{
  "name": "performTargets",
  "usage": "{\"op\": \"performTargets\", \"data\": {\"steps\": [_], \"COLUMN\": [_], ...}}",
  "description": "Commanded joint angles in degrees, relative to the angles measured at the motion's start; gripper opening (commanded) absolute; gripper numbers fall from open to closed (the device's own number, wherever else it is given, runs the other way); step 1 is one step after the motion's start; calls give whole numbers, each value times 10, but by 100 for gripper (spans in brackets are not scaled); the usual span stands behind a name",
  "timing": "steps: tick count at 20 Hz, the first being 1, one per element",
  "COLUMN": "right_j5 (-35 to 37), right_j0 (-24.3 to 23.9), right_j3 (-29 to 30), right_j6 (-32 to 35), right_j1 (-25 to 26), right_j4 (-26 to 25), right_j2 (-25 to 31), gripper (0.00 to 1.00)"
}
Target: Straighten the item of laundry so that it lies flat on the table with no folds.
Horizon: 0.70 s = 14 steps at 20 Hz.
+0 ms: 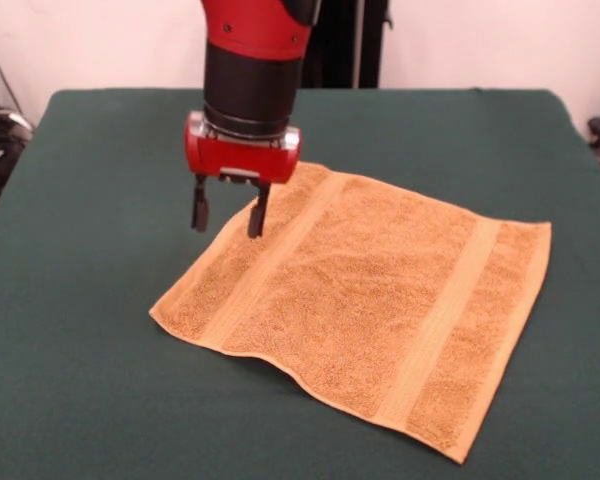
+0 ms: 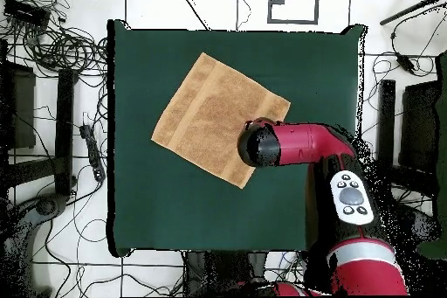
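Observation:
The orange-tan towel (image 1: 360,300) lies spread out on the dark green table (image 1: 90,390), set at a slant, with a lighter band near two opposite edges. Its near edge has a slight ripple. No white label shows. My gripper (image 1: 228,213) hangs at the towel's far left edge, open and empty; one finger is over the bare table, the other over the towel's edge. In the overhead view the towel (image 2: 209,115) lies at the table's (image 2: 175,207) upper middle, and my wrist (image 2: 260,146) covers its lower right edge and hides the fingers.
The table's edges lie well away from the towel on all sides. In the overhead view, cables (image 2: 65,45) and black stands (image 2: 65,128) lie on the floor at the left, and more black gear (image 2: 419,128) stands at the right.

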Motion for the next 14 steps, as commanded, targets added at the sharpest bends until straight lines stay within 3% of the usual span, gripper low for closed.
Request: {"op": "performTargets", "data": {"steps": [1,10,14], "right_j5": [48,20,39], "right_j0": [-5,-28,-38], "right_j3": [65,80,80], "right_j6": [12,7,-36], "right_j1": [-13,1,8], "right_j4": [32,32,20], "right_j2": [53,78,100], "gripper": [100,100,100]}}
